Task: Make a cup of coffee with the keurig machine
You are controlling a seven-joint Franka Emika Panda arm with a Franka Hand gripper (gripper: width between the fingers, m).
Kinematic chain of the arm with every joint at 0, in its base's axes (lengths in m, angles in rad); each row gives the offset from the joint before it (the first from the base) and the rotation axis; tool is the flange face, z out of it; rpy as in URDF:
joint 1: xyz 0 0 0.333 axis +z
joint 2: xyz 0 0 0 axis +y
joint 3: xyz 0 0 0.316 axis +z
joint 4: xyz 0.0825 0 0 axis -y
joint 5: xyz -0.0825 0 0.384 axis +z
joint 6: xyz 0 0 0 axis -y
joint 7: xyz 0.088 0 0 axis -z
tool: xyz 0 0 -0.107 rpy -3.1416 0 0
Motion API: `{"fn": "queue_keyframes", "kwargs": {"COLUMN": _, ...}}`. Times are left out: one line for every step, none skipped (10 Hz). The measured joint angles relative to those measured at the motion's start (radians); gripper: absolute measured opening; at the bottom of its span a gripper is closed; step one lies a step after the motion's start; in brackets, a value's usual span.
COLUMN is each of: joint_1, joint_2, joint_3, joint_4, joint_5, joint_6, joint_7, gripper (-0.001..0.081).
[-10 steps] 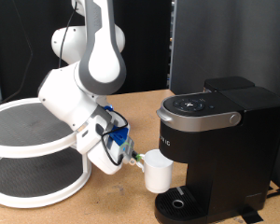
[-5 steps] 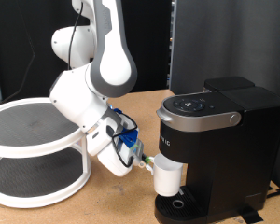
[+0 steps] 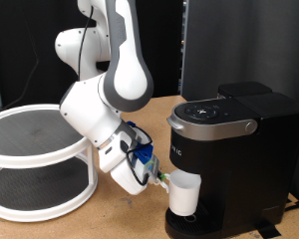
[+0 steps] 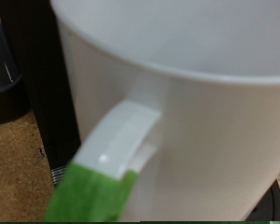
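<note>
The white cup (image 3: 183, 196) stands under the brew head of the black keurig machine (image 3: 234, 149), on or just above its round drip tray (image 3: 194, 227). My gripper (image 3: 161, 181) is to the exterior view's left of the cup and is shut on the cup's handle. In the wrist view the cup (image 4: 205, 103) fills the frame and green tape is wrapped round the handle (image 4: 121, 140). The machine's silver lid handle (image 3: 214, 123) is down.
A round two-tier white stand (image 3: 35, 159) with dark mesh shelves sits at the exterior view's left. The wooden table (image 3: 120, 214) shows between the stand and the machine. A dark panel stands behind the machine.
The arm has carried the cup to the exterior view's right and downward, from beside the machine's front to under the brew head over the drip tray.
</note>
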Motion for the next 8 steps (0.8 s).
{"fn": "queue_keyframes", "kwargs": {"joint_1": 0.000, "joint_2": 0.007, "joint_3": 0.004, "joint_4": 0.005, "joint_5": 0.009, "joint_6": 0.000, "joint_7": -0.007, "gripper": 0.0066}}
{"fn": "queue_keyframes", "kwargs": {"joint_1": 0.000, "joint_2": 0.011, "joint_3": 0.007, "joint_4": 0.008, "joint_5": 0.014, "joint_6": 0.000, "joint_7": -0.010, "gripper": 0.0066}}
{"fn": "queue_keyframes", "kwargs": {"joint_1": 0.000, "joint_2": 0.015, "joint_3": 0.010, "joint_4": 0.011, "joint_5": 0.016, "joint_6": 0.002, "joint_7": -0.011, "gripper": 0.0066}}
{"fn": "queue_keyframes", "kwargs": {"joint_1": 0.000, "joint_2": 0.022, "joint_3": 0.013, "joint_4": 0.015, "joint_5": 0.018, "joint_6": 0.004, "joint_7": -0.011, "gripper": 0.0066}}
{"fn": "queue_keyframes", "kwargs": {"joint_1": 0.000, "joint_2": 0.028, "joint_3": 0.015, "joint_4": 0.018, "joint_5": 0.019, "joint_6": 0.006, "joint_7": -0.012, "gripper": 0.0066}}
{"fn": "queue_keyframes", "kwargs": {"joint_1": 0.000, "joint_2": 0.032, "joint_3": 0.016, "joint_4": 0.021, "joint_5": 0.026, "joint_6": 0.006, "joint_7": -0.016, "gripper": 0.0066}}
{"fn": "queue_keyframes", "kwargs": {"joint_1": 0.000, "joint_2": 0.033, "joint_3": 0.016, "joint_4": 0.022, "joint_5": 0.033, "joint_6": 0.006, "joint_7": -0.022, "gripper": 0.0066}}
{"fn": "queue_keyframes", "kwargs": {"joint_1": 0.000, "joint_2": 0.034, "joint_3": 0.016, "joint_4": 0.024, "joint_5": 0.035, "joint_6": 0.006, "joint_7": -0.024, "gripper": 0.0066}}
